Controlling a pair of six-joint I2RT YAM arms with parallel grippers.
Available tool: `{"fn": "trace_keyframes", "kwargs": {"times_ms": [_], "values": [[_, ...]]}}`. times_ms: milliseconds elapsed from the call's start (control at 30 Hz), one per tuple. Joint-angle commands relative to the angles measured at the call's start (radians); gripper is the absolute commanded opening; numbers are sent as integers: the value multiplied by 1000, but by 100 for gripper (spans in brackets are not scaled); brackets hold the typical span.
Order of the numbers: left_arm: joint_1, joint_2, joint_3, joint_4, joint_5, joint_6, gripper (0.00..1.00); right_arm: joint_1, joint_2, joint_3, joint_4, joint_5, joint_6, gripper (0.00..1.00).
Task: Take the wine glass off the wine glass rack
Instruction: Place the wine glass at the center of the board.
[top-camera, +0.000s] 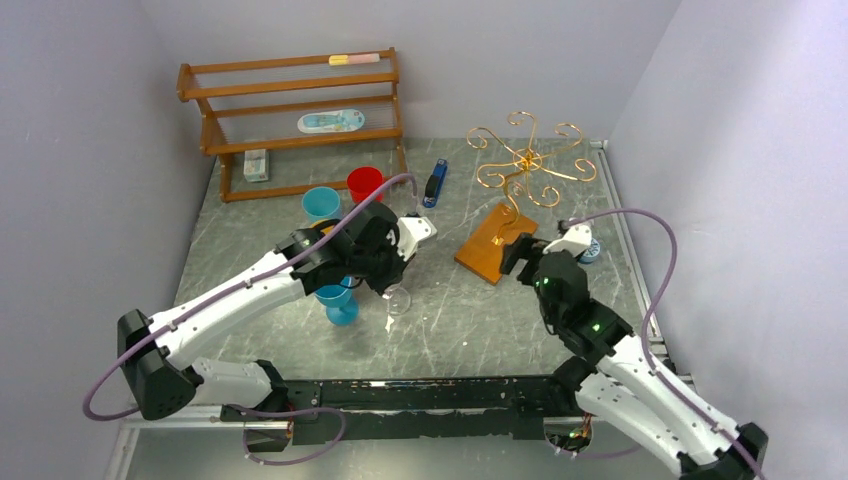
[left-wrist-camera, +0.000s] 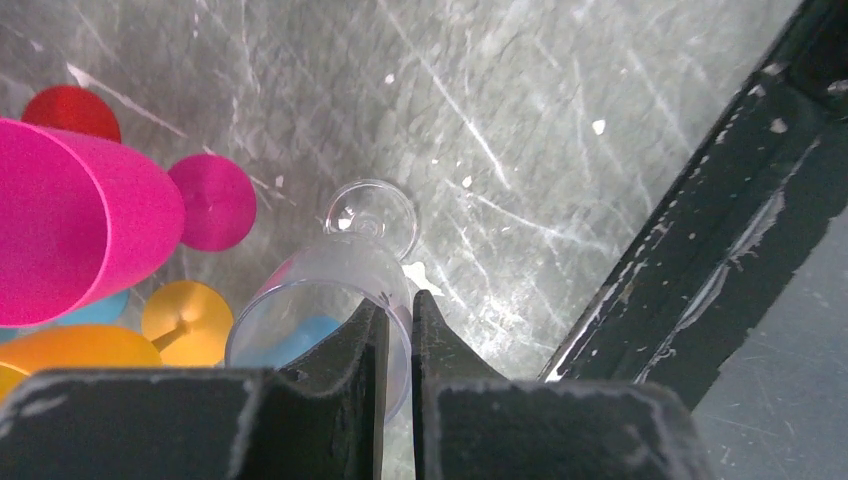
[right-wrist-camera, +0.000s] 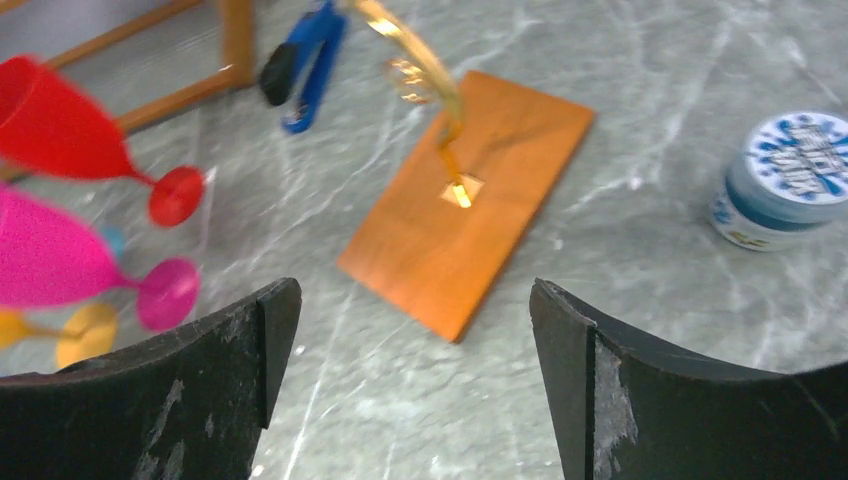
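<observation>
My left gripper (left-wrist-camera: 398, 300) is shut on the rim of the clear wine glass (left-wrist-camera: 330, 285), one finger inside the bowl and one outside. The glass (top-camera: 398, 300) hangs tilted low over the table, its round foot (left-wrist-camera: 372, 212) pointing down; I cannot tell whether the foot touches. The wine glass rack (top-camera: 525, 160), gold wire scrolls on an orange-brown wooden base (top-camera: 497, 245), stands at the back right with nothing on its arms. My right gripper (right-wrist-camera: 415, 300) is open just in front of that base (right-wrist-camera: 470, 215), holding nothing.
Pink (left-wrist-camera: 70, 220), red (right-wrist-camera: 60, 125), orange (left-wrist-camera: 185, 320) and blue (top-camera: 338, 300) plastic glasses crowd the left of the clear one. A blue stapler (top-camera: 434, 184) and a wooden slatted shelf (top-camera: 290, 110) lie behind. A round tin (right-wrist-camera: 790, 180) sits right of the rack base.
</observation>
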Motion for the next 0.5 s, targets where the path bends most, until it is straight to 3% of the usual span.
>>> {"fn": "trace_keyframes", "kwargs": {"times_ms": [0, 100, 233, 467], "values": [[-11, -1, -16, 14, -68, -2, 5, -283, 38, 1, -42, -243, 53, 89], [-12, -4, 13, -17, -103, 35, 5, -545, 155, 39, -65, -477, 60, 90], [-12, 18, 34, -59, -128, 47, 5, -720, 244, 65, -55, -629, 79, 90], [-12, 29, 10, -41, -122, 17, 19, -865, 246, 250, -170, -502, 172, 93]]}}
